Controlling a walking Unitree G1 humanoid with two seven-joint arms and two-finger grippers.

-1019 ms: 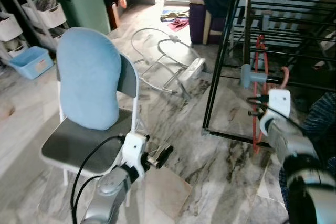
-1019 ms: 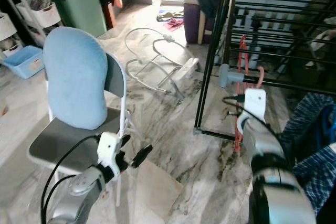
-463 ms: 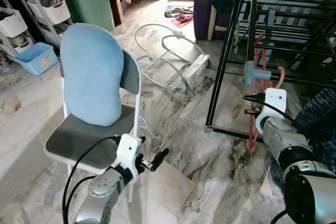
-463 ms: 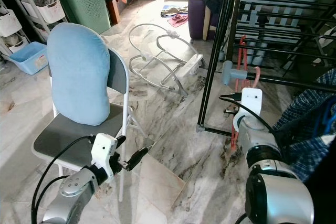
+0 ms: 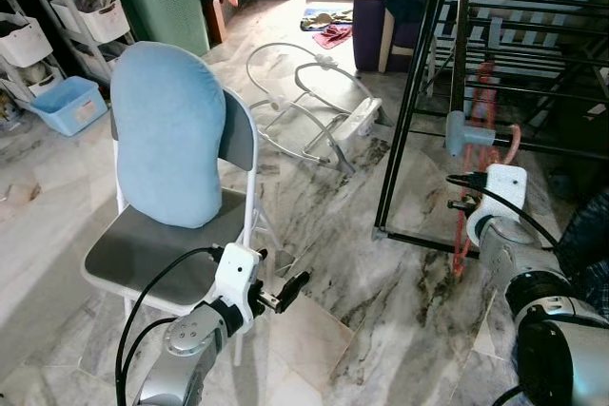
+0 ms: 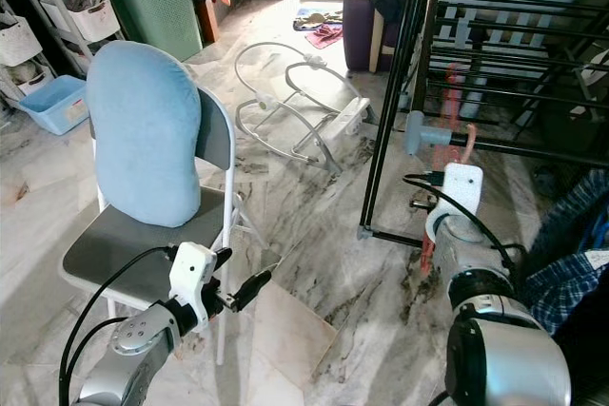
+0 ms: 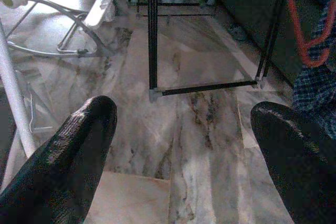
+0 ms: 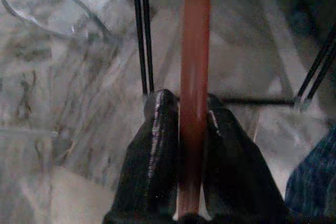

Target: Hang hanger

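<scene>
An orange plastic hanger [image 5: 483, 111] hangs upright and motion-blurred in front of the black drying rack [image 5: 411, 111] on my right. My right gripper [image 5: 459, 204] holds it low down by the rack's corner post. In the right wrist view both black fingers [image 8: 159, 129] press against the hanger's orange bar [image 8: 194, 66], so the gripper is shut on it. My left gripper [image 5: 291, 284] hovers low beside the chair's front edge. Its two fingers [image 7: 79, 150] are spread wide with nothing between them, so it is open.
A folding chair [image 5: 143, 254] with a blue cushion [image 5: 169, 135] stands on my left. A white wire bouncer frame [image 5: 314, 106] lies on the marble floor ahead. Storage shelves [image 5: 57, 16] and a blue bin [image 5: 64, 105] line the far left. Blue checked cloth [image 6: 571, 254] hangs at the right.
The hanger now looks blurred, moving with my right gripper near the rack. The camera view has shifted a little. My left gripper stays open in about the same place.
</scene>
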